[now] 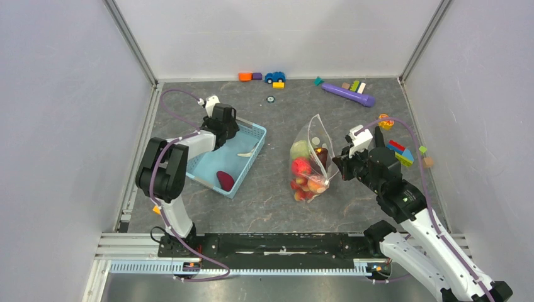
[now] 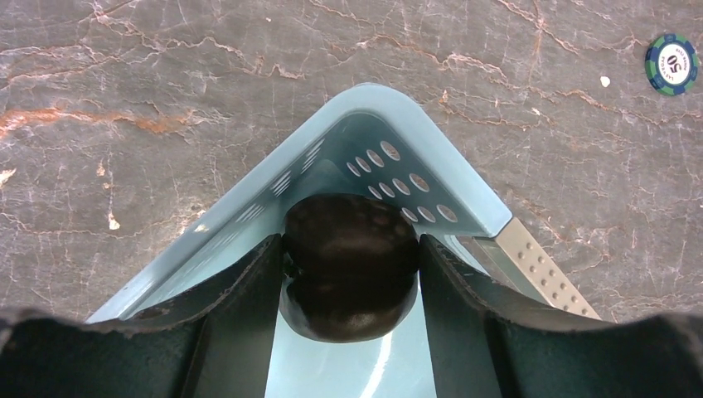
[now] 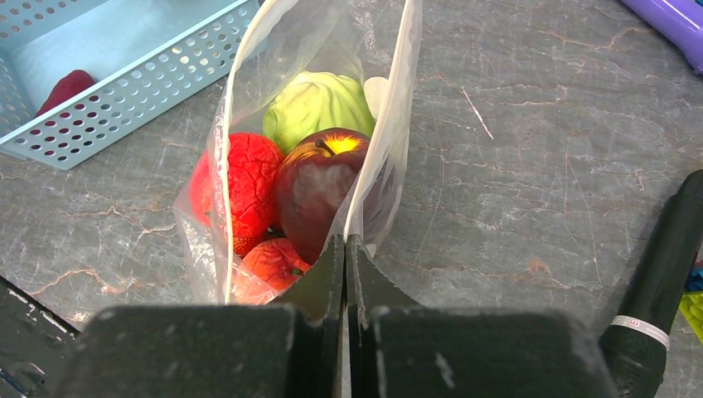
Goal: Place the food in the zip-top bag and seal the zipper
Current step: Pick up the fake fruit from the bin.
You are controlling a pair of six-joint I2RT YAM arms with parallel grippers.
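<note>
The clear zip-top bag stands open mid-table, holding red, orange and green food with a dark red apple. My right gripper is shut on the bag's near rim and holds the mouth open. My left gripper is in the far corner of the light blue basket, shut on a dark maroon round food piece. A magenta piece lies at the basket's near end. The zipper's slider tab does not show.
A poker chip lies on the table beyond the basket. A purple tube, a toy car and coloured blocks line the back wall. More blocks lie right of my right gripper.
</note>
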